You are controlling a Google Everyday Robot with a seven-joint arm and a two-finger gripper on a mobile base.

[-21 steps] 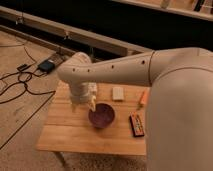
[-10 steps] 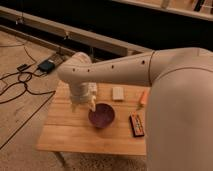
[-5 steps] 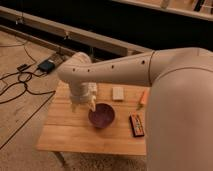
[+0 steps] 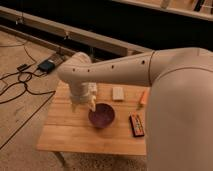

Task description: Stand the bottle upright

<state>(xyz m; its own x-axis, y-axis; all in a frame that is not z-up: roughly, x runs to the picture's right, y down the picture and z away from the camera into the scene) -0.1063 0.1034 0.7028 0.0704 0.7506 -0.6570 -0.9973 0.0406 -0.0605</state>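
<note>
My gripper (image 4: 84, 105) points down over the left back part of the wooden table (image 4: 65, 134), just left of the purple bowl (image 4: 101, 116). Its two pale fingers stand apart, so it is open. Between and just above the fingers shows a whitish shape (image 4: 87, 92) that I take for the bottle. The wrist hides most of it. Whether it is upright, or touches the fingers, I cannot tell.
A pale beige block (image 4: 118, 93) lies behind the bowl and a small orange item (image 4: 143, 97) to its right. A dark snack bar (image 4: 136, 125) lies at the front right. Cables (image 4: 20, 85) and a black box (image 4: 47, 66) are on the floor to the left.
</note>
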